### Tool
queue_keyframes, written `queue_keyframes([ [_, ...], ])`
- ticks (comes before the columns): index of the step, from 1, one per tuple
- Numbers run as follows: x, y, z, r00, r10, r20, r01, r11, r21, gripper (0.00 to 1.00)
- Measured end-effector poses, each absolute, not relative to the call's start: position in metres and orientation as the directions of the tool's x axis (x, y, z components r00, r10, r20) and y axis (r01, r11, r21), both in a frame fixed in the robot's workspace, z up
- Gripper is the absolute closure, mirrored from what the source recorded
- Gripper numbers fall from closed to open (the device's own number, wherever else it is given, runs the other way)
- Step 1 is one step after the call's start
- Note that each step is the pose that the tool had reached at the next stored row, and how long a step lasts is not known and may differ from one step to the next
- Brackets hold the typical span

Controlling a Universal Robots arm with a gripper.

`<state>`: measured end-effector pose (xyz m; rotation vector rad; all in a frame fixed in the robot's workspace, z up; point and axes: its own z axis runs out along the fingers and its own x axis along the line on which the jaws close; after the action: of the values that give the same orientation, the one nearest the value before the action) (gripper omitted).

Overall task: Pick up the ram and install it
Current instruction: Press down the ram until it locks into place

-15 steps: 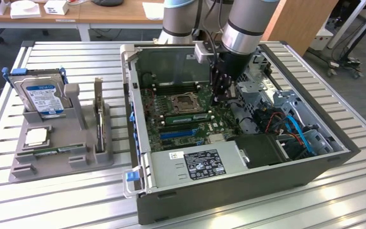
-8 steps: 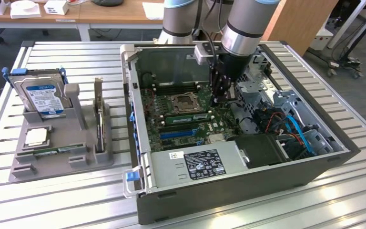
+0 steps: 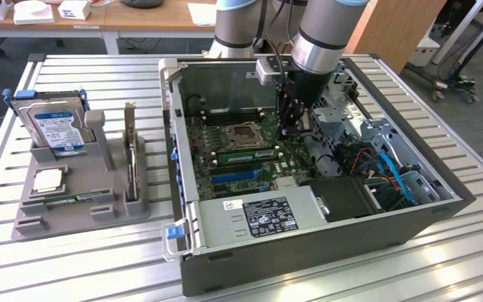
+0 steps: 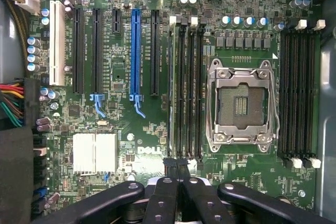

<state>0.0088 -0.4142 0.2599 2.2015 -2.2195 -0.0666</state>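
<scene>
Seating appears to be the step in hand, judging from how things lie. At the exterior view's left, a grey moulded parts holder [image 3: 128, 211] carries a silver hard drive with a blue label [image 3: 55, 129], a dark upright expansion card [image 3: 131, 148] and, flat along its front, a thin green stick [image 3: 75, 199] that looks like another memory module. Toward the middle, inside the open dark-grey computer case [image 3: 309, 251], the ram [image 3: 246, 146], a long narrow green circuit-board stick with black chips, stands on edge in the memory slot just beside the square metal processor socket [image 3: 243, 134], on the side nearer the blue expansion slot [image 3: 234, 177]. Just to the exterior view's right of it hangs the black gripper [image 3: 288, 129], reaching down into the case from the silver-and-black arm [image 3: 317, 38]. In the wrist view its fingers [image 4: 169, 170] sit over one end of that bank of slots. They are pressed together with nothing pinched between them, and whether they touch the ram's top edge cannot be told. Finishing the seat probably calls for a straight downward press squarely on the stick's thin edge, kept in line with the slot so the board does not tilt, until the white end latches [image 4: 173, 22] grip.
</scene>
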Motion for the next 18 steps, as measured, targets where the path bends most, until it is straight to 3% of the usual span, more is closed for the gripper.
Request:
queue_keyframes([
  [18,0.008,-0.414,0.248,-0.009,-1.0,-0.019,-0.999,0.008,0.041,0.9],
])
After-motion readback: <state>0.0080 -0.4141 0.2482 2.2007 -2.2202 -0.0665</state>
